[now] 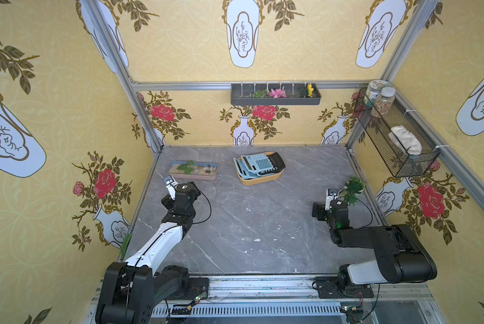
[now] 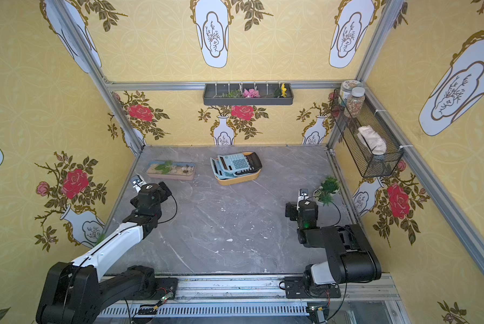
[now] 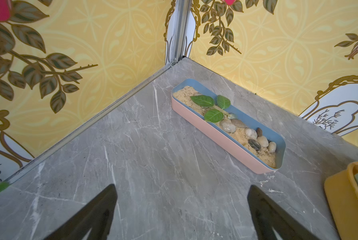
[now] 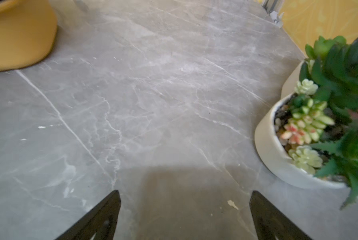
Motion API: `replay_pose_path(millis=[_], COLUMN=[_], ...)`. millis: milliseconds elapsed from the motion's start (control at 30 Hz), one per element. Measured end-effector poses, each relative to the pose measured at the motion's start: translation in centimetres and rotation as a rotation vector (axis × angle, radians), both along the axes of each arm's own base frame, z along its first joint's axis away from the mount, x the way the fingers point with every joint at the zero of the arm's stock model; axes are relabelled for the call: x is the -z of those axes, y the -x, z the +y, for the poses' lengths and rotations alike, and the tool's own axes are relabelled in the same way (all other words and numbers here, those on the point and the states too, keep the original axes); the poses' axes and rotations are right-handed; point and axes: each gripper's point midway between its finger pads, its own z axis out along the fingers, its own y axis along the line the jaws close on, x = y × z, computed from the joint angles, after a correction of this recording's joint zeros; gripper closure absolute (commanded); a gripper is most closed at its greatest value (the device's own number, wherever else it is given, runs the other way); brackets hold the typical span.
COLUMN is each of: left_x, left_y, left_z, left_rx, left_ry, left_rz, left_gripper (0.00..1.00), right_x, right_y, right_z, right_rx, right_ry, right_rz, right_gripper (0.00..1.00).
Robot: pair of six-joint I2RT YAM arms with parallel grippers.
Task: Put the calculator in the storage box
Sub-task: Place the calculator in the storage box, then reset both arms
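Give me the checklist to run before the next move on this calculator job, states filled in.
1. Left tool open, empty: ok.
2. Right tool open, empty: ok.
3. Calculators inside the storage box: ok, stacked and tilted, pile rising above its rim.
4. No calculator loose on the table: ok, both top views.
5. Pile steady: cannot tell.
6. Both tools apart from planter tray and succulent pot: ok.

Left arm (image 1: pixel 162 241), seven o'clock: white shell, black joints, looping black cable (image 1: pixel 210 209). Right arm (image 1: pixel 386 252), four o'clock: mostly black, green light (image 1: pixel 339 224).
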Motion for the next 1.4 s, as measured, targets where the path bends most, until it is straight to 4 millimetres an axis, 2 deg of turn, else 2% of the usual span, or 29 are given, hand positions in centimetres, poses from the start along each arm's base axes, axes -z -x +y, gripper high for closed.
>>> replay_pose_path(millis=[133,267,400,533,800,933,1000,1133,1400], left_x=[-0.2,1.6,3.3,3.7,6.6,7.4,7.9,6.4,6.3], left_y=[2.6,5.6,6.9,5.7,0.8,1.1,1.1,0.3,0.1], left_z=[1.1,3.1,4.3,4.4,2.6,3.4,2.9,2.7,2.5], left_rx=[-0.017,-0.07,-0.105,-0.087,0.065,0.065,0.098,0.112,0.121], left_ry=[-0.058,-0.109,-0.108,-0.094,-0.08,-0.043,-0.028,-0.026,-0.016], left_rz=[-0.027,-0.038,-0.049,-0.055,0.005,-0.037,-0.029,-0.088,-0.096], left_gripper=[0.0,0.0,0.0,0.0,0.0,0.0,0.0,0.0,0.0], right_x=[-1.5,-2.0,-1.9,-1.9,-1.9,-1.9,-2.0,-2.1,-2.1], right_y=[-0.8,-1.1,-1.1,-1.1,-1.1,-1.1,-1.2,-1.3,-1.3], right_z=[0.0,0.2,0.2,0.2,0.1,0.0,0.0,0.3,0.3], right_rx=[-0.001,-0.011,-0.012,-0.013,-0.016,-0.018,-0.021,-0.034,-0.035], right_ry=[-0.004,-0.01,-0.011,-0.012,-0.017,-0.023,-0.025,-0.032,-0.033], right_rz=[-0.07,-0.093,-0.092,-0.092,-0.091,-0.092,-0.093,-0.096,-0.096], right_gripper=[0.03,0.03,0.03,0.03,0.03,0.03,0.03,0.03,0.03])
